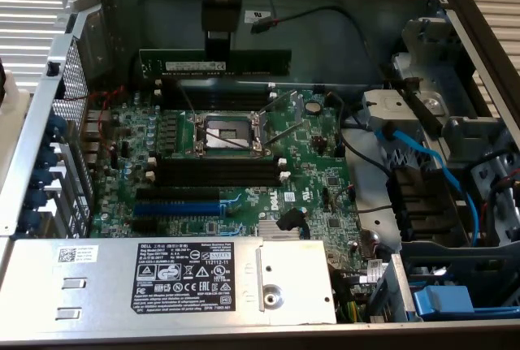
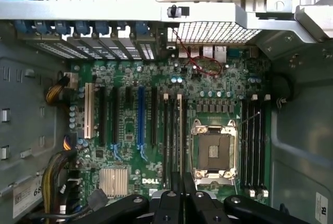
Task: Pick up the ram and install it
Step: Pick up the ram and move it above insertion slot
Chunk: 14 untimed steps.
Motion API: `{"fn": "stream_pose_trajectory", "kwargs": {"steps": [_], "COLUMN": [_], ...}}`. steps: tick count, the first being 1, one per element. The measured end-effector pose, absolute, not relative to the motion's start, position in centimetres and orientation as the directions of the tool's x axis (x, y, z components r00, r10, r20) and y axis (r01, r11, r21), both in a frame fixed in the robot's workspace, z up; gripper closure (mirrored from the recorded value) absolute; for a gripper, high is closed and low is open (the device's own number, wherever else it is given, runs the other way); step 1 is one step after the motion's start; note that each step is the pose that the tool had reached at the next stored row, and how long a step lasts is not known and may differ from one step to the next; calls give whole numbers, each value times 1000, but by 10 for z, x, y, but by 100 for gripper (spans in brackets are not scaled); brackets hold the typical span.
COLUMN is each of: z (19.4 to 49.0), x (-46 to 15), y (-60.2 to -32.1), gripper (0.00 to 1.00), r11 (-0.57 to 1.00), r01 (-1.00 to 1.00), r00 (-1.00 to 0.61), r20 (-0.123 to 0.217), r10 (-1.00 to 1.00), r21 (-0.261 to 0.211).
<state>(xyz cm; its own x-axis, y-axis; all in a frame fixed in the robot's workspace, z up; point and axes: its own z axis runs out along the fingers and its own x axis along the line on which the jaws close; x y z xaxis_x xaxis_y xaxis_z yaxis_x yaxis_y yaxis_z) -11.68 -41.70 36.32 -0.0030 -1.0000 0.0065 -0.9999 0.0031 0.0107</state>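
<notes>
Where the pincer drops into the open computer case, its jaws are clamped on the top edge of the ram, near mid-length. Stick level, long edge down, hanging just above the memory slots behind the socket, not seated as far as can be told. Both ends free; bare case wall behind with some room, one black cable lying against it. Motherboard below. Count: one ram stick, one empty CPU socket, two banks of black slots flanking it, the near bank in front, slots per bank unclear; one blue expansion slot; one labelled metal box at the near edge. Blue cables crowd the exterior view's right. Wrist view: pincer fingers over the board, close to the socket. Pale ribbed surface outside the case.
</notes>
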Motion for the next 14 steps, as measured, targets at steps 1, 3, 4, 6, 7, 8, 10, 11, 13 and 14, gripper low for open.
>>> {"fn": "stream_pose_trajectory", "kwargs": {"steps": [1,3,4,6,7,8,10,11,13,14], "z": [362,359,358,355,353,351,347,346,344,344], "x": [-116,-116,-116,-116,-116,-116,-116,-116,-116,-116], "y": [-417,-416,-415,-415,-414,-414,-413,-413,-410,-409], "gripper": [88,88,88,88,88,88,88,88,88,88], "r11": [3,3,3,3,3,3,3,3,3,3], "r01": [-1000,-1000,-1000,-1000,-1000,-1000,-1000,-1000,-1000,-1000], "r00": [-3,-3,-3,-2,-2,-3,-3,-3,-3,-3], "r20": [7,6,6,6,6,7,6,7,6,6], "r10": [-1000,-1000,-1000,-1000,-1000,-1000,-1000,-1000,-1000,-1000], "r21": [11,11,11,11,11,11,11,11,11,11]}}
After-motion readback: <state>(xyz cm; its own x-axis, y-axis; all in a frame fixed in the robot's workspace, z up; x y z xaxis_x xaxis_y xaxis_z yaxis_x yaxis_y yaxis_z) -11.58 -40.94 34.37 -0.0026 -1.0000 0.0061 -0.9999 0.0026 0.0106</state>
